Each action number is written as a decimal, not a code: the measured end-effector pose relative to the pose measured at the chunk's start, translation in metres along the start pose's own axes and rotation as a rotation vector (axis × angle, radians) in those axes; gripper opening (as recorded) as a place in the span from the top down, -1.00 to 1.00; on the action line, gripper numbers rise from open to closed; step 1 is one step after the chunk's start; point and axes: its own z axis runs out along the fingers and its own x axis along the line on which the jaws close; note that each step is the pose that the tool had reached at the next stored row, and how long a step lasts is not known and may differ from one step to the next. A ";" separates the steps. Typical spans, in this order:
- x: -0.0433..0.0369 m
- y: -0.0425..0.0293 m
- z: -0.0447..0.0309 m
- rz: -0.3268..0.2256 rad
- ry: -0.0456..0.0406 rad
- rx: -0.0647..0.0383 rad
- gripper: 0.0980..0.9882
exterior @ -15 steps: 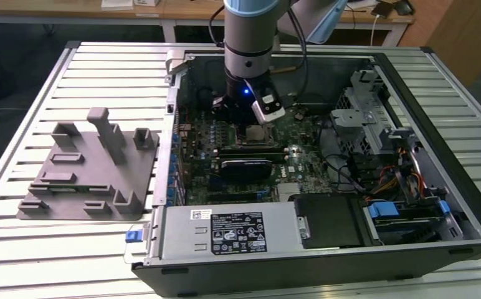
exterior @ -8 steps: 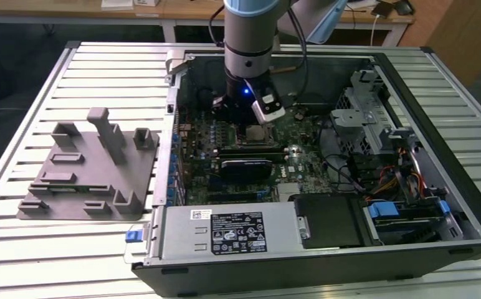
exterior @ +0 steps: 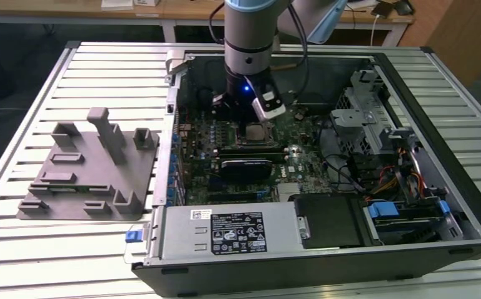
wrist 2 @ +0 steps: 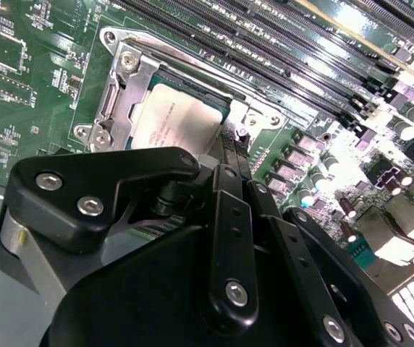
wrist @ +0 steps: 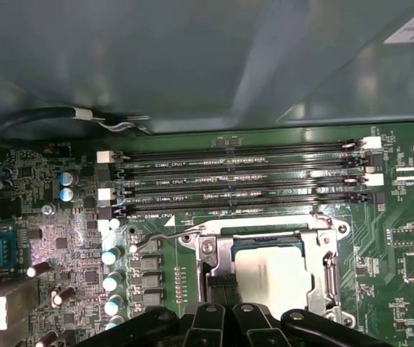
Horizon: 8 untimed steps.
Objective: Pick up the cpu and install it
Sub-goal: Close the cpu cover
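The chip (wrist: 276,278) lies flat in its socket (wrist: 330,267) on the board inside the open computer case (exterior: 461,205), framed by metal so it sits square. The hand (wrist 2: 234,148) hangs straight over the chip's edge, its fingers drawn narrow and touching the rim, and apparently gripping nothing.

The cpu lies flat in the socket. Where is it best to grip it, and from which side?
Probably by two opposite edges of the cpu, coming straight down from above: it lies flat, and the socket frame closes it in sideways.
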 end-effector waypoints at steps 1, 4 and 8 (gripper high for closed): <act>0.0000 0.0000 -0.0010 0.000 0.0000 0.000 0.98; 0.0000 0.0002 -0.0043 0.000 0.0000 0.000 0.98; -0.0001 0.0004 -0.0085 0.000 0.0000 0.000 0.98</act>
